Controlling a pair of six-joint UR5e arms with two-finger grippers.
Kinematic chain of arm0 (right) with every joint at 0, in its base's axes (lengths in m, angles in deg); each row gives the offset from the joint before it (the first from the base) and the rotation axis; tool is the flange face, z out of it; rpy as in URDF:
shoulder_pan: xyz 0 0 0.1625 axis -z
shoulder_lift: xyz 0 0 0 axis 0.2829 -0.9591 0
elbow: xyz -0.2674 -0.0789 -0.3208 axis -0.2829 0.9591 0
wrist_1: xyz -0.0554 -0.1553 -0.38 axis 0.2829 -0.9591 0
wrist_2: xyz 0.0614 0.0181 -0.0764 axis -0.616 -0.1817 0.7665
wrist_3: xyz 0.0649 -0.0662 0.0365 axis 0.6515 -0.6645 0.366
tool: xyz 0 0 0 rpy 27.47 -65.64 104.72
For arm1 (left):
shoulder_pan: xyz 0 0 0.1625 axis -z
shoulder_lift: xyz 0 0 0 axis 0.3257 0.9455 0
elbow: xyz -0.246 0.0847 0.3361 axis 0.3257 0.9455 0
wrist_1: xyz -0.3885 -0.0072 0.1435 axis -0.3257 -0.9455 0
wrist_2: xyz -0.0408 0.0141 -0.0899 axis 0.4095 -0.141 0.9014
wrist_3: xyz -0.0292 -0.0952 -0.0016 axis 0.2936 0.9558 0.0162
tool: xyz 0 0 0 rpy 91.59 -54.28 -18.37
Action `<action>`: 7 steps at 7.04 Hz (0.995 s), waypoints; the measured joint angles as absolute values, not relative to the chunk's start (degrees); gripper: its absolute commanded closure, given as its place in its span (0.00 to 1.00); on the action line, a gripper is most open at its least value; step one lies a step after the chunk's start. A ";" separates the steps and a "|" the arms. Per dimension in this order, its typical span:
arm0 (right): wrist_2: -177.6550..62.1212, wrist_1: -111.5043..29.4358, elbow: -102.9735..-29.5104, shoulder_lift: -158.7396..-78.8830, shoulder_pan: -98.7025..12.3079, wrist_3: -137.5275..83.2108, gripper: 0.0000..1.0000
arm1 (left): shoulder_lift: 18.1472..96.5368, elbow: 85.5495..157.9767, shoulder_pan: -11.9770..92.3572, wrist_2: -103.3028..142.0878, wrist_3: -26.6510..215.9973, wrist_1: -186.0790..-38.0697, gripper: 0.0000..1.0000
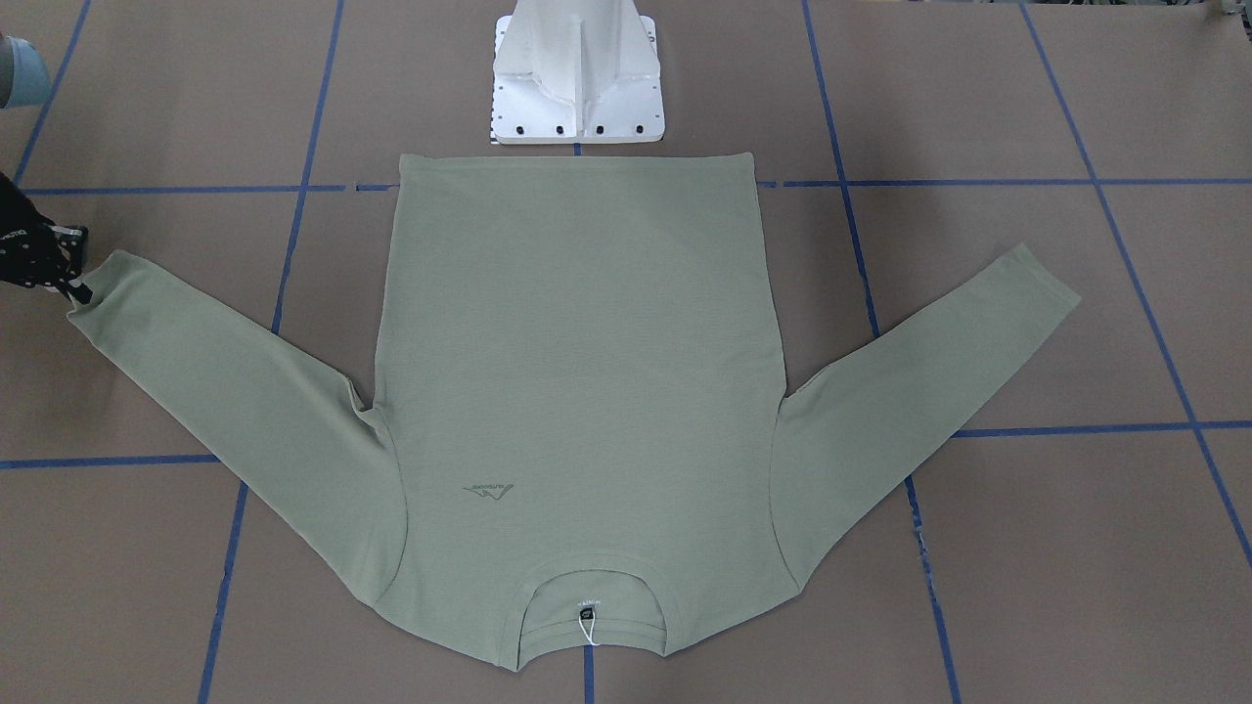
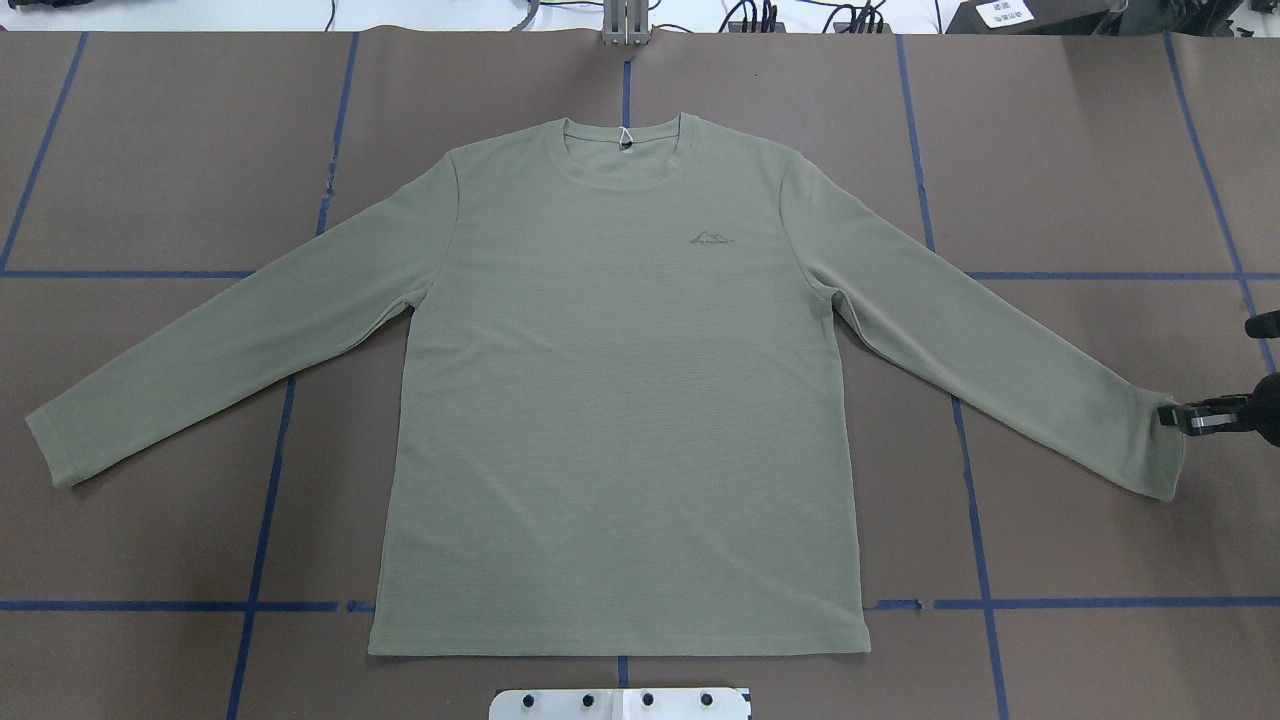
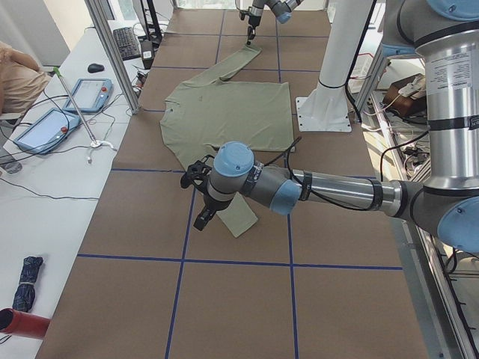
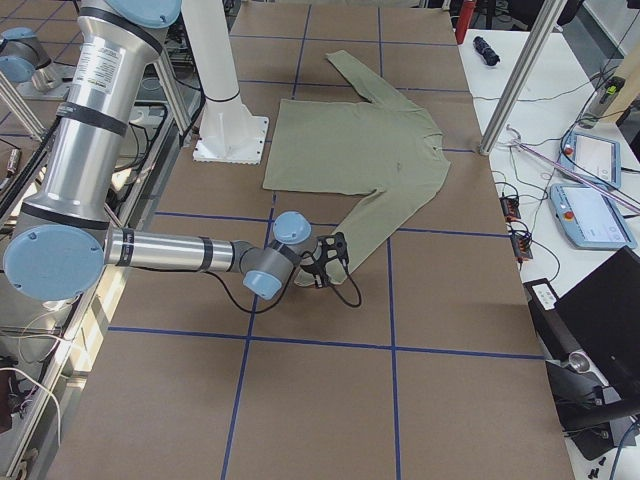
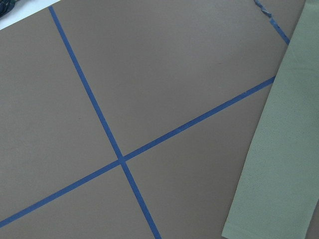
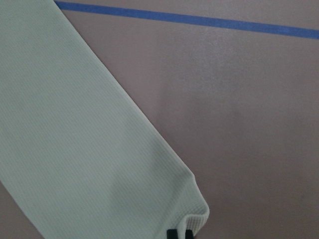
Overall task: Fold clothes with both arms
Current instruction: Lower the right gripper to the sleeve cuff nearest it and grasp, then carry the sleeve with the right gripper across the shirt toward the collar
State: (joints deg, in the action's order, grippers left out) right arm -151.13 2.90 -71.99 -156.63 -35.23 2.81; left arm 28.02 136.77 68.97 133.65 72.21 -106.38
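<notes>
**SHIRT ORIENTATION AND GRIPPER STATE**

Locate left gripper (image 3: 198, 198) near left cuff (image 2: 50, 455), seen only in the left-side view; cannot tell whether fingers released or clenched. Find shirt (image 2: 620, 400) spread flat, logo side up, at centre of table (image 2: 150, 150). Read long axis of body from hem, just beside pedestal base (image 2: 620, 703), to collar (image 2: 622, 135) pointing away from robot. Note both sleeves splayed outward, slanting back toward robot side. Confirm right gripper (image 2: 1175, 417) clenched on right cuff (image 2: 1150, 450), at edge of overhead view.

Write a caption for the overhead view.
Sage-green shirt lies flat on the table, sleeves spread; right gripper meets one cuff.
</notes>
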 measured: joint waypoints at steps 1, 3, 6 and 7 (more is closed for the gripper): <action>-150.91 -4.45 -77.17 -155.77 -35.59 2.99 1.00 | 28.03 136.64 68.97 133.65 72.21 -106.42 0.00; -150.40 -20.85 -84.76 -148.94 -36.24 3.57 1.00 | 28.00 136.52 68.97 133.65 72.21 -106.45 0.00; -145.42 -51.06 -85.81 -122.86 -33.61 10.87 1.00 | 27.97 136.44 68.97 133.65 72.21 -106.43 0.00; -141.82 -61.37 -83.78 -111.76 -31.12 14.91 1.00 | 28.01 136.36 68.97 133.65 72.21 -106.40 0.00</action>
